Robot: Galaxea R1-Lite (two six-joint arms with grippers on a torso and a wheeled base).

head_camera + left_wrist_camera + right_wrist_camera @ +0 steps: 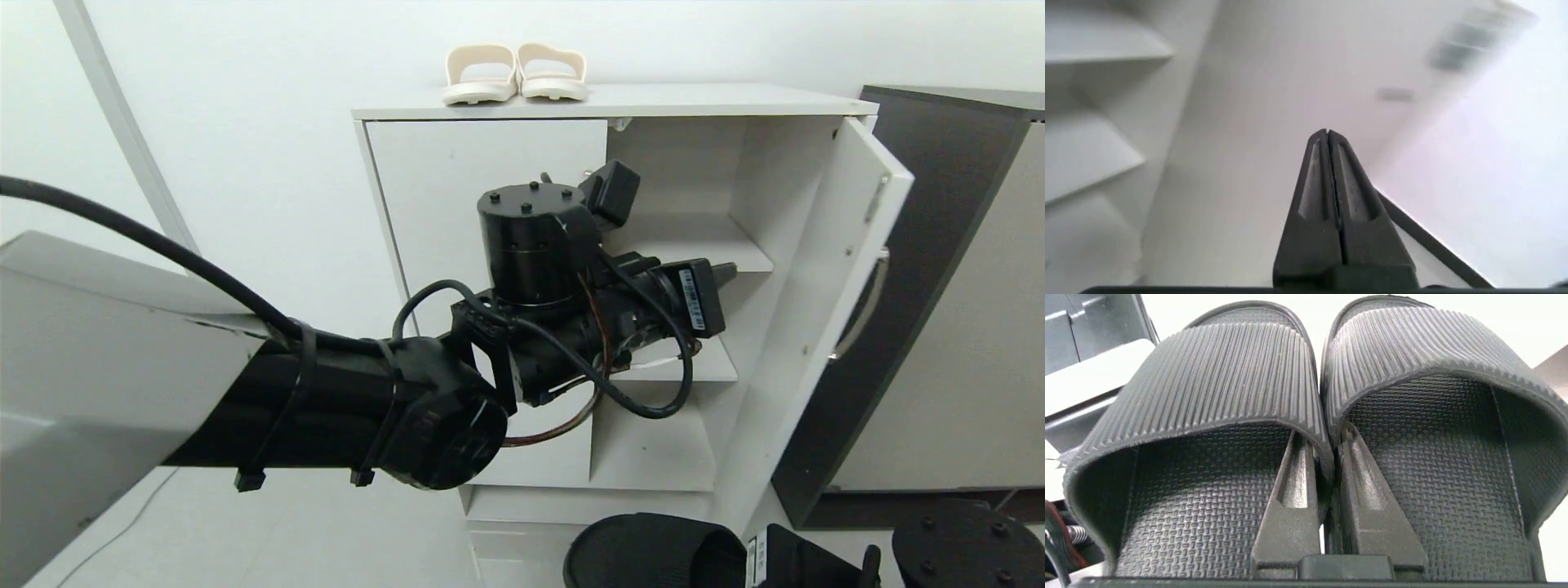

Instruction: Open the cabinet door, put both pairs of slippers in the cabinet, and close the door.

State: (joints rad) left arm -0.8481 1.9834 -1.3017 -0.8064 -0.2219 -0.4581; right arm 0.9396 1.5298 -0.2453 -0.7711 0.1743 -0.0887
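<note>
White cabinet (694, 100), against a white wall, with its left door (490, 171) closed and its right door (816, 327) swung open toward the robot. The door's metal handle (861, 306) faces a dark grey cabinet (939, 286) that stands just beside it, leaving little room on that side. The open half exposes three white shelves (702, 245), bare where visible. The left arm (367, 408) crosses in front of the closed door, and its wrist fills much of the opening at middle-shelf height, masking the shelf fronts. The pair of black slippers (653, 551) sits low at the near edge of the head view, below the opening and close to the foot of the open door. The pair of cream slippers (516, 73) rests side by side on the cabinet top, toward its left end, heels to the front edge. In the left wrist view the left gripper (1327, 135) is closed finger against finger on nothing, pointing at the open door's inner face with shelf edges to one side. In the right wrist view the right gripper (1321, 445) has one finger (1290, 506) inside each black slipper, pinching their two adjoining side walls together.
</note>
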